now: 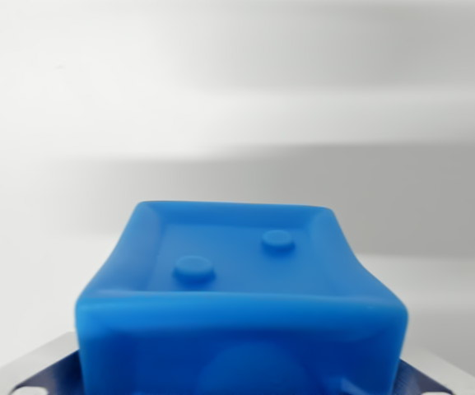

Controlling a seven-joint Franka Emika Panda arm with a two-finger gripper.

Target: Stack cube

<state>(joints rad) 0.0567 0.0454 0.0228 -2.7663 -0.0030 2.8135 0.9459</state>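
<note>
The blue cube (241, 304) fills the lower middle of the wrist view, very close to the camera, its upper face a shallow recess with a raised rim and two round studs. At the bottom corners, grey metal pieces with dark blue padding show on either side of it; these look like parts of the hand (241, 383), and the cube seems to sit between them, so the hand is probably closed on the cube, though the fingertips themselves are out of view and I cannot tell for certain. Behind is only a blurred pale surface, possibly the table. No second cube or stack shows, so the stacking itself is not yet done; judging from this, the cube is held and placing remains. No containers are visible
</note>
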